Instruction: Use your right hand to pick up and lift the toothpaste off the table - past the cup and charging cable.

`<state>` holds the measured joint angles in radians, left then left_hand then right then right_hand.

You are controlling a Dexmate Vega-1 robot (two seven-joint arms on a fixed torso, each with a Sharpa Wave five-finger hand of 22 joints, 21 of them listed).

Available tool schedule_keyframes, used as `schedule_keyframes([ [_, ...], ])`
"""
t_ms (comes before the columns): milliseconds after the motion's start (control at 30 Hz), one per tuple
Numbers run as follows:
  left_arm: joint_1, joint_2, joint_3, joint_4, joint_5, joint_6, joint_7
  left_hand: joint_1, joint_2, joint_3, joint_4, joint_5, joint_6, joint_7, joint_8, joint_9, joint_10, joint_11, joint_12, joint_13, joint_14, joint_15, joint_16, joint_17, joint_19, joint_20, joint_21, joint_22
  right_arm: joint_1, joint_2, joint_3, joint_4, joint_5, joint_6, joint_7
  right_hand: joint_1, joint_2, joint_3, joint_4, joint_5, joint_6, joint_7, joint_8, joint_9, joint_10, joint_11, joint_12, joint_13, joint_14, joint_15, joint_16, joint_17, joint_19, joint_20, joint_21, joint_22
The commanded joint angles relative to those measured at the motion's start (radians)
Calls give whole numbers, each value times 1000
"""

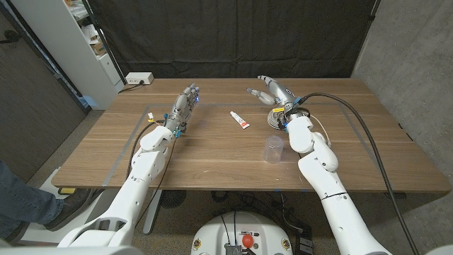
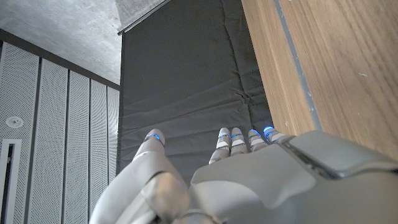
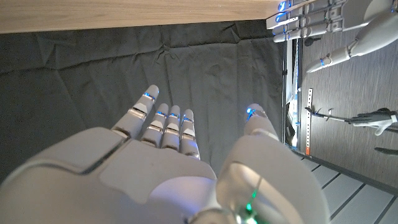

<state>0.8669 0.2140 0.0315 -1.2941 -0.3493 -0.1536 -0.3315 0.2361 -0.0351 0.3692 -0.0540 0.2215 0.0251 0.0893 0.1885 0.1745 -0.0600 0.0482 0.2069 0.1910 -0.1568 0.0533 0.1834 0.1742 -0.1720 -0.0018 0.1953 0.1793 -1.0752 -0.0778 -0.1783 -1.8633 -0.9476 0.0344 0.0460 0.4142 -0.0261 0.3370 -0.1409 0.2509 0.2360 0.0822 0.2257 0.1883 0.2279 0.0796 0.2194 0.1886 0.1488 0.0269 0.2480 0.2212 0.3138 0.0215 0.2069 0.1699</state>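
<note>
Wooden table (image 1: 212,159) w/ both arms reaching over it. Right hand (image 1: 272,92) hovers past the cable (image 1: 276,120), fingers spread, holding nothing. Left hand (image 1: 185,106) fingers extended, also empty. Clear cup (image 1: 273,149) beside right forearm. Toothpaste (image 1: 239,120) lies on table center, between hands, untouched.

We see charging cable (image 1: 274,119) half hidden behind right hand's (image 1: 272,93) wrist; toothpaste (image 1: 240,120) label too small to read; left hand (image 1: 183,108) palm hidden.
</note>
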Motion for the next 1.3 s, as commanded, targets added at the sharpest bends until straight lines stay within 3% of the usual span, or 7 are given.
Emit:
schedule_keyframes([
  [33, 11, -2, 6, -17, 5, 2, 13, 6, 12, 3, -7, -1, -2, 4, -1, 3, -8, 4, 0, 0, -8, 6, 1, 5, -27, 7, 1, 1, 10, -19, -54, 3, -76, -37, -22, 13, 1, 1, -9, -2, 11, 2, 5, 3, 17, -1, 9, 3, 13, 3, 8, 3, 16, -2, 3, 3],
  [333, 22, -2, 9, -40, 8, 11, 28, 6, 13, 2, -8, -2, -2, 3, -1, 3, -8, -2, 0, 0, -8, 5, 1, 5, -27, 8, 1, 1, 10, -30, -62, -3, -90, -49, -20, 23, 6, 2, -9, -6, 14, 0, 2, 3, 29, -1, 9, 4, 31, 0, 15, 5, 33, 0, 7, 4],
  [600, 30, -1, 12, -49, 9, 10, 35, 6, 13, 2, -9, -3, -3, -2, -2, 3, -8, -2, 0, 0, -8, 5, 2, 5, -27, 10, 2, 1, 11, -20, -89, -7, -140, -87, -42, 66, 5, 12, -25, -7, 38, 5, 7, 3, 55, -1, 12, 5, 64, 3, 24, 4, 58, 5, 11, 4],
  [1300, 46, 17, 4, -74, 7, 15, 46, 6, 16, 1, -11, -5, -4, -2, -2, 4, -9, -1, 0, 0, -9, 3, 2, 5, -30, 12, 1, 1, 19, 0, -161, 16, -237, -173, -78, 89, -16, 1, -22, -9, 86, 13, 14, 4, 105, 5, 18, 6, 113, 4, 42, 11, 103, 17, 18, 5],
])
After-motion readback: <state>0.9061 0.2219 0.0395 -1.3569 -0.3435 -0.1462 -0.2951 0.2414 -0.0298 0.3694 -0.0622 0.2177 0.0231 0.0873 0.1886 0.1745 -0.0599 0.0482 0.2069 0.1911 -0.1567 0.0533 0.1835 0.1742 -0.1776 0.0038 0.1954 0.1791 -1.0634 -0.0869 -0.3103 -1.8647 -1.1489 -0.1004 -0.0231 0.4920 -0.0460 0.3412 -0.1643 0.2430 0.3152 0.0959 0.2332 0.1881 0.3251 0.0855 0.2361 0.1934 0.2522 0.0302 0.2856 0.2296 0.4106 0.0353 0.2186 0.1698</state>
